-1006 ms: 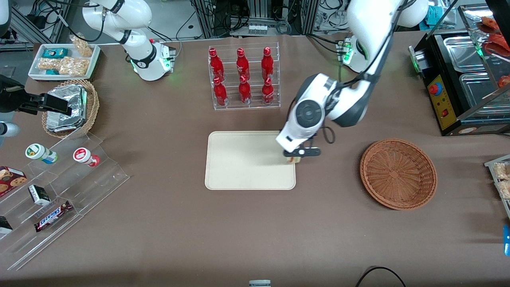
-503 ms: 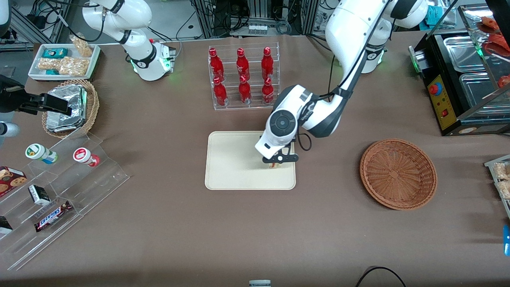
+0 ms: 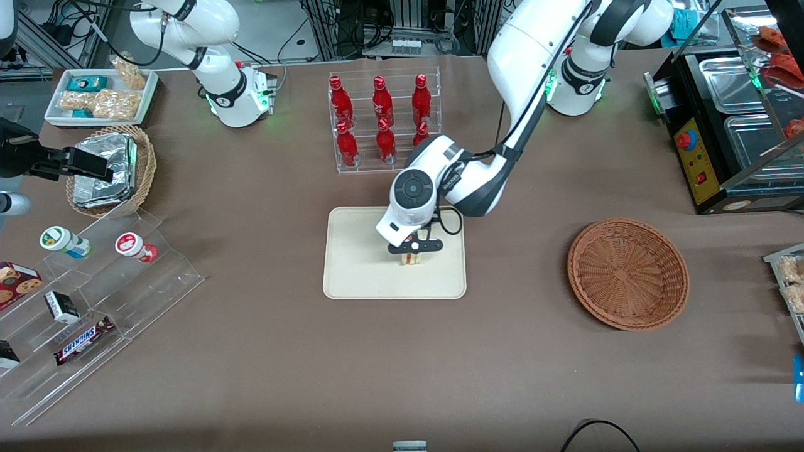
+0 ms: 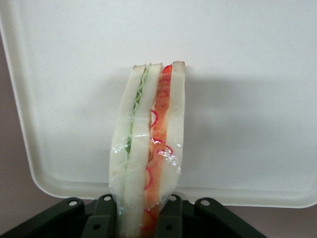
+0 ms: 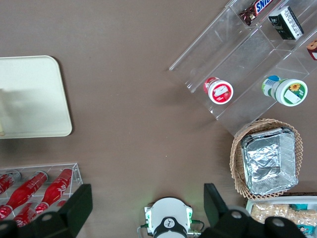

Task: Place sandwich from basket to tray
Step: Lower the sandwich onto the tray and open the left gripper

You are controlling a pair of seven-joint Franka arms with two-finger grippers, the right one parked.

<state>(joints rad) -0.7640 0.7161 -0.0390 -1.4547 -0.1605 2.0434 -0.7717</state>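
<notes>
Gripper, frame centre: fingers clamped on sandwich; wedge's long axis points straight from fingers toward tray directly beneath; basket right, empty

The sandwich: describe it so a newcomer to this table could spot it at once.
Find the cream tray mid-table, in front of the rack of red bottles. Over it the gripper is shut on the sandwich: a plastic-wrapped white-bread wedge with green and red filling, the only food at the tray.

tool + sandwich | moved from tray edge to middle
</notes>
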